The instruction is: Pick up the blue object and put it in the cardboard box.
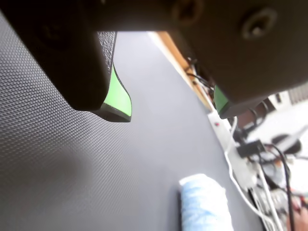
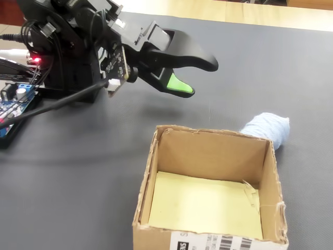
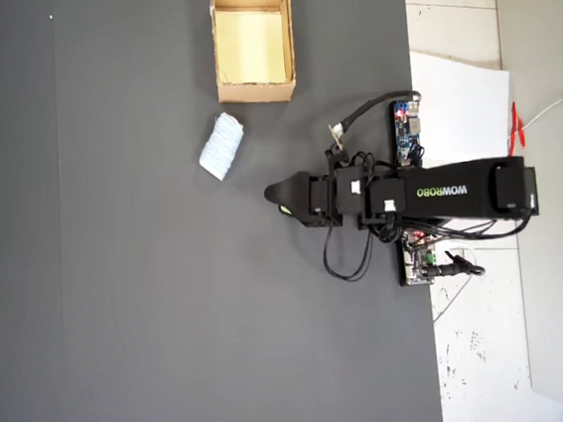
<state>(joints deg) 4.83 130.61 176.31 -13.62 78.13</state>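
Your claw hangs empty above the worktop, jaws parted — arm folded back. The blue object lies apart, beside the cardboard box.

Dark grey textured mat over a pale table. On the mat: cardboard box at 12 o'clock, blue object just beside it toward 7 o'clock, apart; arm base off the mat's 3 o'clock edge

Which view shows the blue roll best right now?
The overhead view: the whole blue roll lies clear beside the cardboard box. The fixed view hides part behind the box; the wrist view shows it blurred and cropped.
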